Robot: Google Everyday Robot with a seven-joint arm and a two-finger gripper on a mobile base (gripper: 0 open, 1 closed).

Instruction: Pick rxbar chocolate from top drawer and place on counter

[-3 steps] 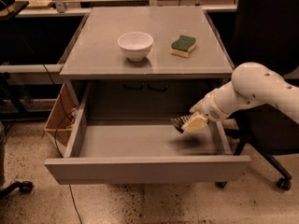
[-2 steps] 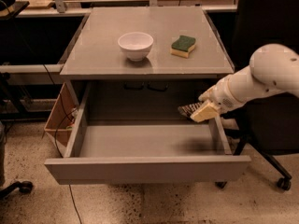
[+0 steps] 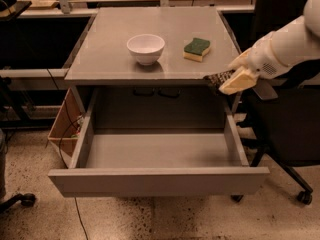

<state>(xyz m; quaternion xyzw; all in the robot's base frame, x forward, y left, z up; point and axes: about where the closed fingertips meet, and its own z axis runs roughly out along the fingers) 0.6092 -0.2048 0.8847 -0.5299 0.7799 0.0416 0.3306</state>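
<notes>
1. End effector position. My gripper (image 3: 226,80) sits at the front right corner of the counter (image 3: 115,66), at about 4 o'clock from the counter's centre. My white arm (image 3: 285,46) enters from the 3 o'clock edge of the view and slopes down toward 8 o'clock.

2. Grasp state. My cream-coloured fingers (image 3: 239,80) are clamped on the rxbar chocolate (image 3: 216,78). The dark wrapper sticks out of them toward 9 o'clock, close to level.

3. Bar position. The rxbar chocolate is in the air above the drawer, level with the counter's front edge and overlapping it at the corner. I cannot tell whether it touches the counter.

4. Drawer. The top drawer (image 3: 157,181) is pulled out toward 6 o'clock below the counter. Its flat front panel faces the camera, and its grey floor and low side walls are exposed.

5. Counter contents. A white bowl (image 3: 145,48) stands near the middle. A green-and-yellow sponge (image 3: 197,49) lies at 3 o'clock from the bowl, near it but not touching, and at 10 o'clock from my gripper.

6. Surroundings. A cardboard box (image 3: 64,126) stands at 9 o'clock from the drawer. A black office chair (image 3: 292,129) stands at 3 o'clock, under my arm.
</notes>
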